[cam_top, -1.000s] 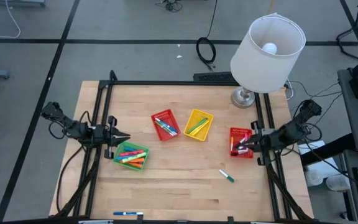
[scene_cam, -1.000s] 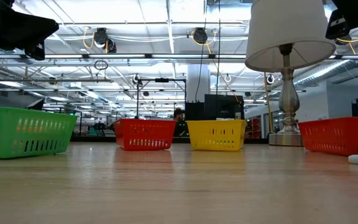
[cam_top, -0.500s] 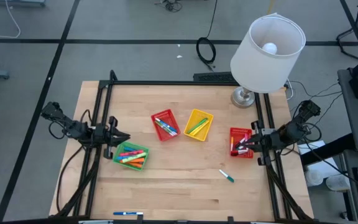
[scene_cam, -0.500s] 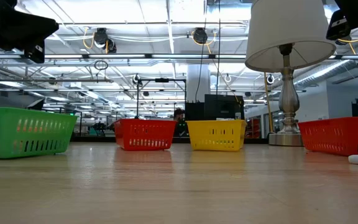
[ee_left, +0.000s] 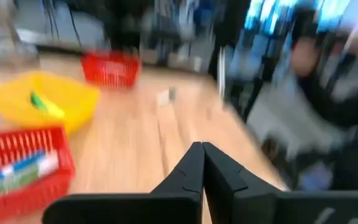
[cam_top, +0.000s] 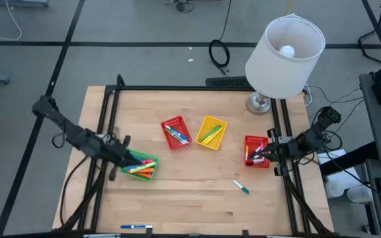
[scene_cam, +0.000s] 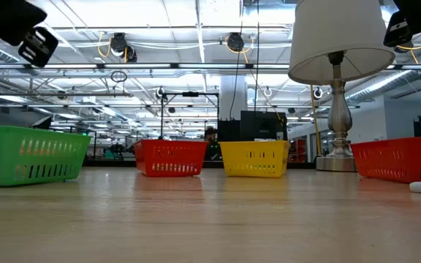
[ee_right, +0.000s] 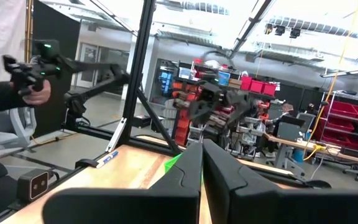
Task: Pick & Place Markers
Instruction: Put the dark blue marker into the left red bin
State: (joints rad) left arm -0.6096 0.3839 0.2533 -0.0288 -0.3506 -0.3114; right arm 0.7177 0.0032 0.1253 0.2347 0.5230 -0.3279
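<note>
Near edge: blue-and-white marker (cam_top: pixel 135 227) lies loose; further in, green-tipped white marker (cam_top: pixel 242 188) on bare wood.

Left gripper (cam_top: pixel 127 157) has shifted slightly from just beyond to over green mesh basket (cam_top: pixel 151 160); fingers now clenched, nothing held. Likely reaching for next marker.

Right gripper (cam_top: pixel 262 151) unchanged, clenched empty over right-hand red mesh basket (cam_top: pixel 251 141). Red (cam_top: pixel 173 123) and yellow (cam_top: pixel 214 122) baskets untouched.

Left pincer (cam_top: pixel 132 157) and right pincer (cam_top: pixel 255 153) are both closed, facing inward.

Overhead looks straight down; low looks level; both share baskets (cam_top: pixel 209 132).
</note>
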